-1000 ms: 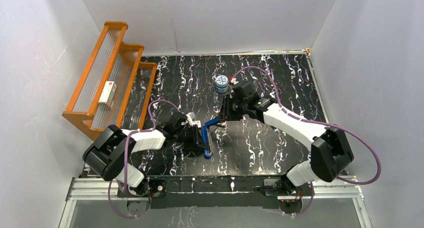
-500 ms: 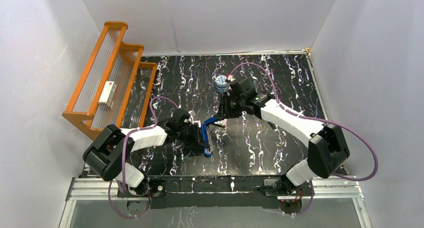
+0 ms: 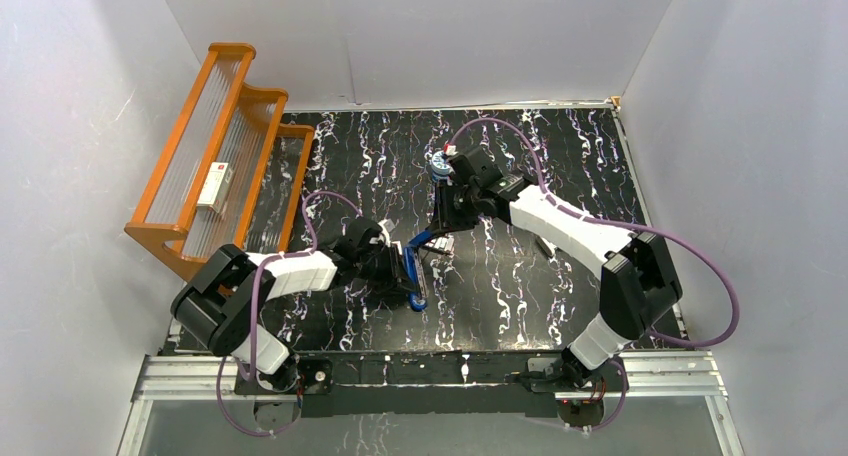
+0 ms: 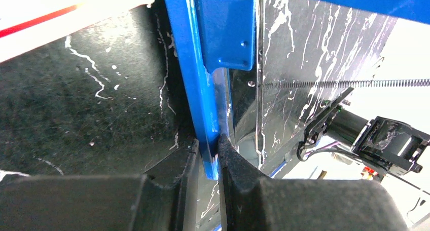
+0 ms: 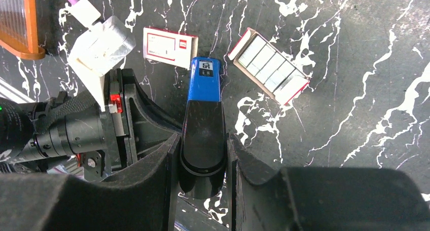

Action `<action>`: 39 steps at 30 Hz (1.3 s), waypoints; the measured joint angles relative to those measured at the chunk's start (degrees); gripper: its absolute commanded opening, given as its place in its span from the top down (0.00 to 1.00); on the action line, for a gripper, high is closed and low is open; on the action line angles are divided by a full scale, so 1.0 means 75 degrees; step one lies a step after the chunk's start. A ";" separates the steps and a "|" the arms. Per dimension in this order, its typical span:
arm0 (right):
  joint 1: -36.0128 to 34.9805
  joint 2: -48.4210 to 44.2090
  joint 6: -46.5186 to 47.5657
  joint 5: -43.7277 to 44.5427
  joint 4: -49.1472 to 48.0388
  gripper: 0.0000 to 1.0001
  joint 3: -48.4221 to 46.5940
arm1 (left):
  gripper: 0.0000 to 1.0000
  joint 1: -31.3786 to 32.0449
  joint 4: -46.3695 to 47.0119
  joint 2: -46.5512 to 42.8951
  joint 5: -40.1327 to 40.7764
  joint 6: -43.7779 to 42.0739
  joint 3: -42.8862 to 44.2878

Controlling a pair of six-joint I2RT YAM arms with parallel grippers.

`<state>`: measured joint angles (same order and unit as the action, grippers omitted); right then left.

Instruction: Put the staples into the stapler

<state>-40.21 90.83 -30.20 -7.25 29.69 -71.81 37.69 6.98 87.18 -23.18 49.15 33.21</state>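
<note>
Stapler (image 5: 204,81) sitting hinged open near table centre. Left gripper (image 4: 208,152) pinching the edge of its blue base. Right gripper (image 5: 203,142) clamping its black top end. Staples (image 5: 269,66) lying in an open tray just beyond the blue tip, not touching. Red-and-white sleeve (image 5: 170,46) lying alongside.

Nothing legible shows in any view. In the right wrist view, upper middle of the frame, a small black-and-white label sits on the blue stapler (image 5: 205,79), its marks too small to read. Just left of it, the red-and-white staple box sleeve (image 5: 170,46) carries a white panel with faint print, also illegible. In the top view, at left, the white box (image 3: 214,186) on the orange rack (image 3: 232,51) shows only a red mark.
</note>
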 measured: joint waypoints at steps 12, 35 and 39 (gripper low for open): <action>-0.0015 0.0323 -0.0204 0.0539 0.0216 0.58 -0.0545 | 0.86 0.0242 0.0790 0.0221 -0.0085 0.0122 -0.0169; -0.0026 0.0440 0.0356 0.0976 -0.0344 0.53 -0.0813 | 0.74 0.0548 -0.1052 0.0297 0.0889 0.0157 0.0729; -0.0058 0.0408 0.0475 0.0970 -0.0402 0.46 -0.0737 | 0.70 0.0548 -0.1157 0.0358 0.0883 0.0108 0.0833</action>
<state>-40.64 93.89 -26.63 0.03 26.68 -77.34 41.80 -1.69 89.86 -16.56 49.95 39.46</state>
